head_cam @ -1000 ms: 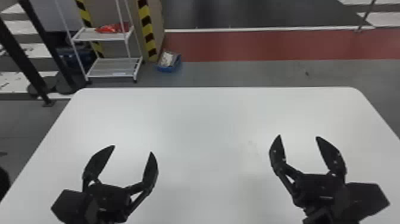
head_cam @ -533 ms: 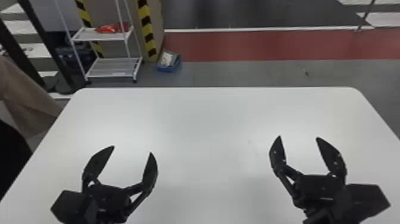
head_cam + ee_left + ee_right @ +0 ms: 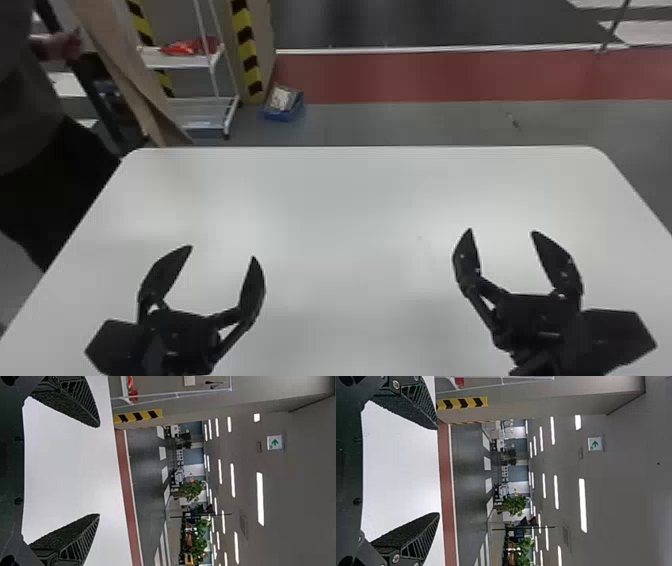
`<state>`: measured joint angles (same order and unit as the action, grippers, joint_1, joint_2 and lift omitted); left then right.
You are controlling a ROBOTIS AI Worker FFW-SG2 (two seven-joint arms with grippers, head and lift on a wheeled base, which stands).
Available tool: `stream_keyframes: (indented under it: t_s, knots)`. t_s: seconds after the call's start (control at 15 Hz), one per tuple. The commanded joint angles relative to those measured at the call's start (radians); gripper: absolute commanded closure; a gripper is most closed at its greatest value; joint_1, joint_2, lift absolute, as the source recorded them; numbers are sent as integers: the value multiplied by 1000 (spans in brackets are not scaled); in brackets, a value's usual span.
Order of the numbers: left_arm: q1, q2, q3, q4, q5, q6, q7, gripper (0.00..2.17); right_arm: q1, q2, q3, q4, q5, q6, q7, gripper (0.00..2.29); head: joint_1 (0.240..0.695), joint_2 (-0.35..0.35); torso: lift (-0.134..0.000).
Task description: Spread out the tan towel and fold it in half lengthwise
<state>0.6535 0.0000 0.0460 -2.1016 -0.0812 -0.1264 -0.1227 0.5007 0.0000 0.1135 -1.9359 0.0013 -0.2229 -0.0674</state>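
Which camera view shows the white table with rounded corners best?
The head view, because it shows the white table from above with its far edge and both far corners. The left wrist view shows part of it between the fingers of the open left gripper, the right wrist view part between those of the right gripper.

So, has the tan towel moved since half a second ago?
Yes, the tan towel has moved right, from left of the white rack to partly in front of it.
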Motion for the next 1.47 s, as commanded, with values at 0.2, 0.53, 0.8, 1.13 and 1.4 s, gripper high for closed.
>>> stream_keyframes:
  t_s: [0.2, 0.53, 0.8, 1.13, 1.4]
  knots:
    - [2, -3, 0, -1, 1, 3, 0, 76, 7, 1, -2, -9, 0, -2, 0, 113, 695, 57, -125]
    - [5, -3, -2, -9, 1, 9, 0, 76, 12, 1, 0, -18, 0, 8, 1, 113, 695, 56, -125]
    - [0, -3, -11, -8, 0, 21, 0, 76, 12, 1, -2, -18, 0, 11, 1, 113, 695, 54, -125]
    - [-9, -3, -14, 0, -2, 24, 0, 76, 4, 1, 0, -12, -1, 14, 1, 113, 695, 48, -125]
    - [-17, -3, -14, 9, -2, 24, 0, 76, -1, 1, 0, -6, -1, 14, 1, 113, 695, 48, -125]
